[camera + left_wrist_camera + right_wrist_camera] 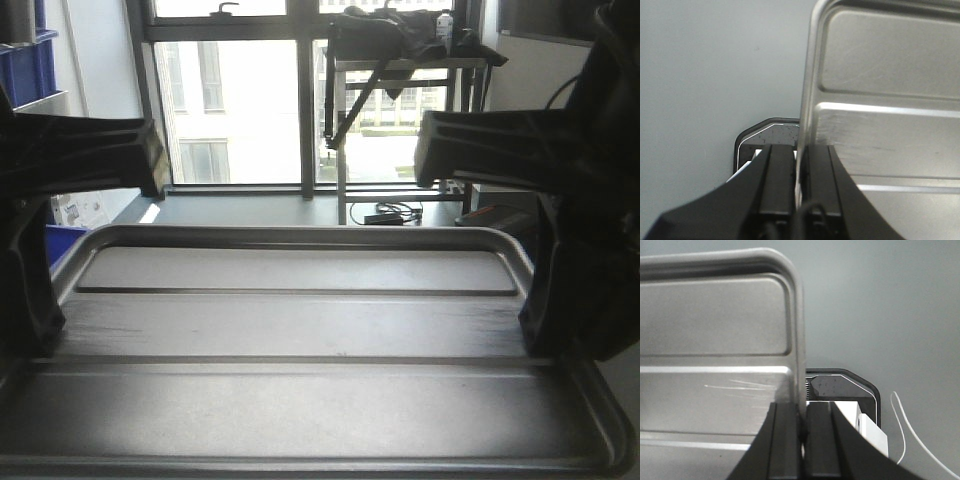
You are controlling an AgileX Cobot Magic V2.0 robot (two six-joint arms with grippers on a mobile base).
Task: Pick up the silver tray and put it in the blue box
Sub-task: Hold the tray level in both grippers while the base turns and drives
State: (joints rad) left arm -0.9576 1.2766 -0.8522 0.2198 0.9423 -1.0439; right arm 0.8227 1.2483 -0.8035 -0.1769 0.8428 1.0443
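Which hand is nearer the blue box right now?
Left. The left hand clamps the silver tray on the side by the blue box; the right hand grips the opposite edge.

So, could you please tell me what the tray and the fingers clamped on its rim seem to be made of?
The silver tray looks like sheet metal, steel or aluminium, with a brushed finish: silvery sheen, fine scratches, bright glints along its ribs. The fingers look like matte black plastic or rubber: dull and even, no sharp glints; which one is unclear.
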